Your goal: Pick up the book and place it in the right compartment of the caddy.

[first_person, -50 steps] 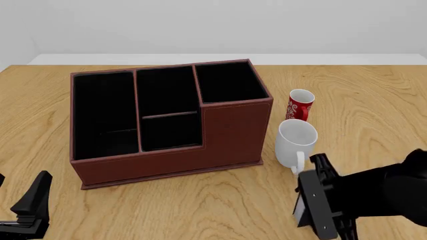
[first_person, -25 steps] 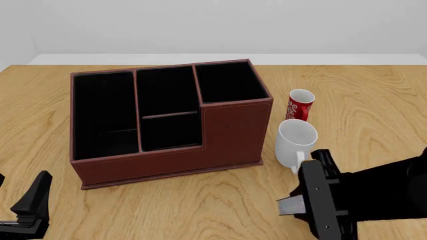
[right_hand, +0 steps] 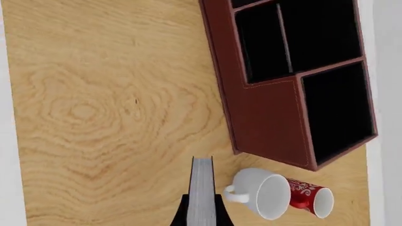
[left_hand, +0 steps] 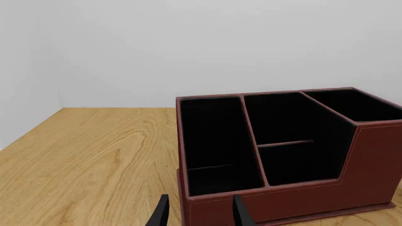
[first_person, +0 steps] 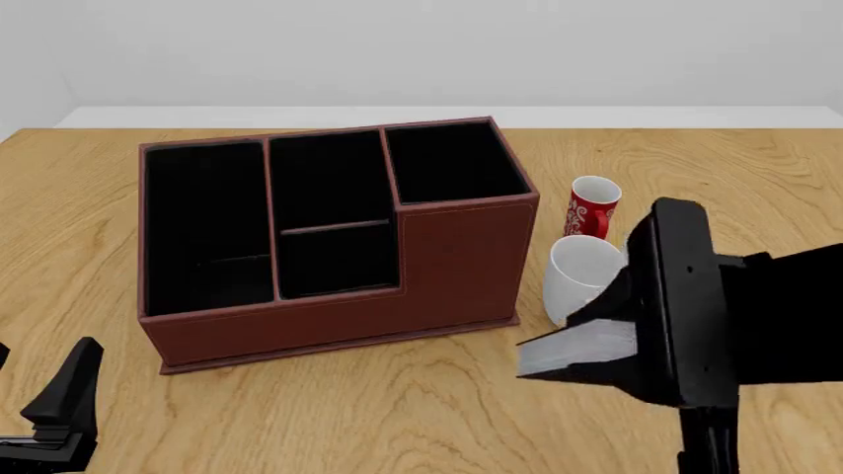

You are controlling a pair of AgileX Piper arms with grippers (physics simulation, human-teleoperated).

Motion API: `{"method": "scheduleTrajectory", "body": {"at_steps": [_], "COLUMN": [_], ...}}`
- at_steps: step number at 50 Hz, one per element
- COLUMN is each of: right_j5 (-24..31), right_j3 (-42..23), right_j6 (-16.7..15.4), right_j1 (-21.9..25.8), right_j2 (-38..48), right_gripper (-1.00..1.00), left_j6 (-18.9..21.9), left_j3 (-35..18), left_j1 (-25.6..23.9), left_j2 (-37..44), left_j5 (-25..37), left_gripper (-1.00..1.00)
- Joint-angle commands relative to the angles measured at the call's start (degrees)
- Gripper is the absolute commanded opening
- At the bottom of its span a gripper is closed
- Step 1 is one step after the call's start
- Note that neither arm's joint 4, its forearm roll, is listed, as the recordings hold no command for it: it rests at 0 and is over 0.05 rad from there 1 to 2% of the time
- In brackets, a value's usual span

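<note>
Raised since before — right gripper clamps the book above the table; left gripper open.

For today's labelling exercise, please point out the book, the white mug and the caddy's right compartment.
book (first_person: 669, 296): front view, on its black cover.
white mug (right_hand: 264, 192): right wrist view, on its outer wall near the rim.
right compartment (first_person: 455, 163): front view, on its black lining inside.

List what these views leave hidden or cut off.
- Right gripper: its fingertips are hidden by the book in the front view.
- Left gripper: cut off by the bottom edge in the left wrist view.
- White mug: partly hidden behind the book in the front view.
</note>
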Motion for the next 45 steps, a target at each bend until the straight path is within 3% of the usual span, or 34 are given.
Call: {"method": "scheduleTrajectory", "body": {"at_steps": [1,2,6,7,10,11,13,14,16,17,19,20,22,23,31,36,45], "right_j5": [5.3,6.5,7.8,7.9,8.9,8.1,9.6,9.5,9.9,9.9,9.9,9.9,9.9,9.9,9.8,8.3,6.5], "right_j3": [-14.1,-16.9,-18.3,-18.6,-19.0,-20.7,-21.1,-22.0,-24.3,-24.4,-26.3,-27.5,-29.1,-29.0,-35.7,-37.2,-39.9], "right_j6": [7.4,7.3,6.4,4.1,3.6,0.8,0.6,-2.9,-1.1,-4.8,-3.7,-6.2,-6.0,-7.9,-8.6,-10.5,-10.4], "right_j1": [4.6,5.2,5.6,5.0,6.5,4.7,5.1,2.8,4.4,2.1,3.1,1.4,2.0,1.0,1.6,1.5,2.2], "right_j2": [1.0,1.3,1.3,0.8,0.8,0.5,1.0,0.3,1.9,1.1,2.1,1.7,2.4,1.8,3.3,3.9,6.2], "right_gripper": [-1.0,-1.0,-1.0,-1.0,-1.0,-1.0,-1.0,-1.0,-1.0,-1.0,-1.0,-1.0,-1.0,-1.0,-1.0,-1.0,-1.0], "left_j6": [0.0,0.0,0.0,0.0,0.0,0.0,0.0,0.0,0.0,0.0,0.0,0.0,0.0,0.0,0.0,0.0,0.0], "left_j3": [0.0,0.0,0.0,0.0,0.0,0.0,0.0,0.0,0.0,0.0,0.0,0.0,0.0,0.0,0.0,0.0,0.0], "left_j1": [0.0,0.0,0.0,0.0,0.0,0.0,0.0,0.0,0.0,0.0,0.0,0.0,0.0,0.0,0.0,0.0,0.0], "left_j2": [0.0,0.0,0.0,0.0,0.0,0.0,0.0,0.0,0.0,0.0,0.0,0.0,0.0,0.0,0.0,0.0,0.0], "left_j5": [0.0,0.0,0.0,0.0,0.0,0.0,0.0,0.0,0.0,0.0,0.0,0.0,0.0,0.0,0.0,0.0,0.0], "left_gripper": [1.0,1.0,1.0,1.0,1.0,1.0,1.0,1.0,1.0,1.0,1.0,1.0,1.0,1.0,1.0,1.0,1.0]}}
